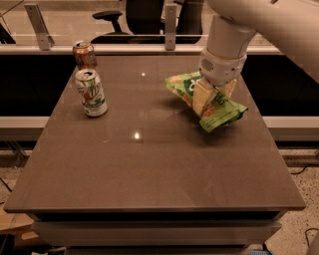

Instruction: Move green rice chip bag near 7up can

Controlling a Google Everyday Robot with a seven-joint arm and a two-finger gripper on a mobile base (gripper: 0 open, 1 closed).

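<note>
The near part of the desk (149, 169) is seen as a brown surface marked by a small glint of light. Farther in, on the right side, the green rice chip bag (224, 112) is gripped by the hand (213, 99), which is closed on the pouch's middle from above. One pale finger (201, 97) is laid across the bag's front, and the crinkled ends are seen sticking out to its upper left and lower right. The bag is tilted; whether its low corner touches the desk cannot be told. Well apart, on the left, the 7up can (91, 93) is stood upright. Just behind it, a copper-brown can (84, 54) is set near the far edge. Beyond the desk, an office chair (144, 15) is seen.
</note>
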